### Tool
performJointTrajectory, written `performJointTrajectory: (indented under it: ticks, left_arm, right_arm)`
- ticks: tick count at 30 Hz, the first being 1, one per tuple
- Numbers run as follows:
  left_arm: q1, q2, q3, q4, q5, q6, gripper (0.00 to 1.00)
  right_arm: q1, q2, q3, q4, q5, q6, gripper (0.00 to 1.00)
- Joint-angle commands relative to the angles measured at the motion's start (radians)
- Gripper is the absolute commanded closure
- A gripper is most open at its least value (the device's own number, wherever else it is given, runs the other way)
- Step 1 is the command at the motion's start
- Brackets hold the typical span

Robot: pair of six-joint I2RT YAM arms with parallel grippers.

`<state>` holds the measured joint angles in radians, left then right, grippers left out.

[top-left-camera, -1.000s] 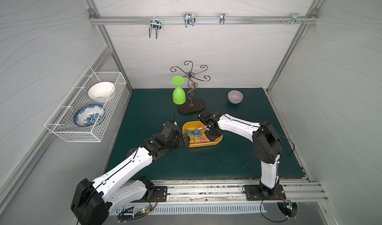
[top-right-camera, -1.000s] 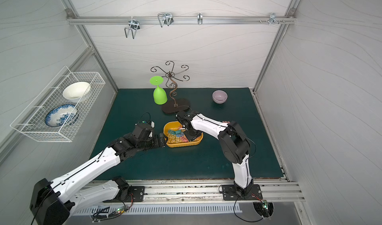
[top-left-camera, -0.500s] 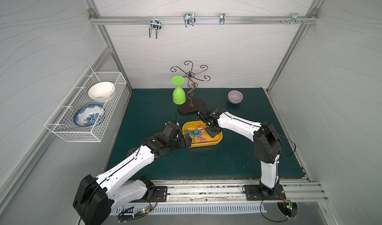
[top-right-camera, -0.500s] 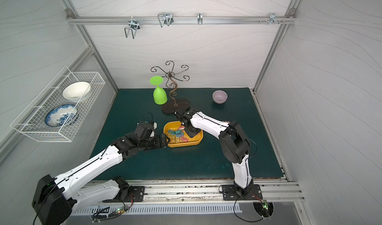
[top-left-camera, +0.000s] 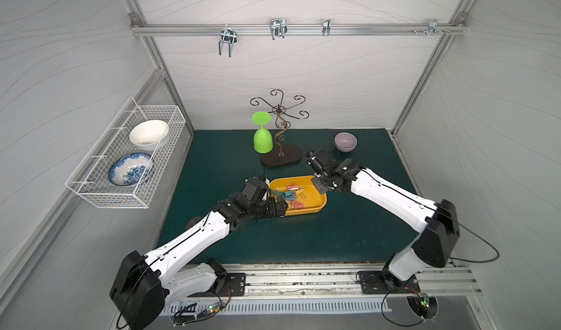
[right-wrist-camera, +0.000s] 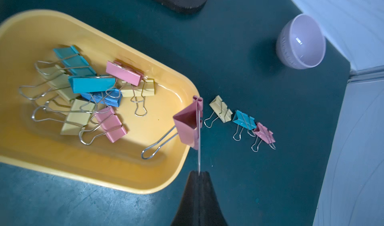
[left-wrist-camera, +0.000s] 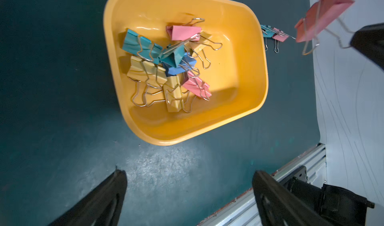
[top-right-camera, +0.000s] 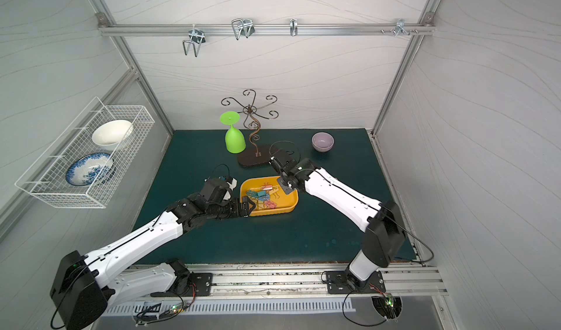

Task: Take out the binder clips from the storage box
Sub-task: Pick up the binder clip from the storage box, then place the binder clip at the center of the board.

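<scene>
both top views are bright and evenly lit from overhead, sharp throughout, with slight wide-angle bending toward the corners and only soft shadows on the dark worktop. the wrist views are dimmer and cooler: glare streaks shine on the glossy inner wall of the storage box, the lilac bowl throws a soft shadow beside it, and the hanging pink binder clip and the left claw's fingers near the lens are blurred.
</scene>
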<state>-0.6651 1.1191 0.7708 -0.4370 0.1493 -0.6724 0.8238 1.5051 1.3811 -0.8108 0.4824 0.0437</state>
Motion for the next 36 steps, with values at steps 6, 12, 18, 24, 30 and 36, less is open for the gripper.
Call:
performJointTrajectory:
  ticks: [6, 12, 18, 24, 30, 36]
  left_arm:
    - [-0.098, 0.125, 0.147, 0.014, -0.045, 0.055, 0.01]
    - [-0.105, 0.13, 0.125, 0.006, -0.078, 0.027, 0.01]
    - [-0.103, 0.055, 0.072, 0.001, -0.168, 0.026, 0.01]
    - [-0.096, 0.019, 0.064, -0.02, -0.195, 0.039, 0.01]
    - [-0.087, 0.005, 0.048, -0.026, -0.198, 0.037, 0.01]
    - [-0.076, 0.002, 0.042, -0.025, -0.192, 0.039, 0.01]
  right_arm:
    - [-0.109, -0.19, -0.304, 0.196, -0.016, -0.388, 1.0]
    - [-0.121, -0.215, -0.483, 0.266, -0.062, -0.531, 1.0]
    - [-0.138, -0.148, -0.523, 0.352, -0.077, -0.555, 1.0]
    - [-0.164, -0.023, -0.51, 0.434, -0.112, -0.598, 1.0]
    - [-0.187, 0.044, -0.482, 0.438, -0.062, -0.62, 1.0]
    - [-0.181, 0.026, -0.466, 0.384, -0.038, -0.622, 1.0]
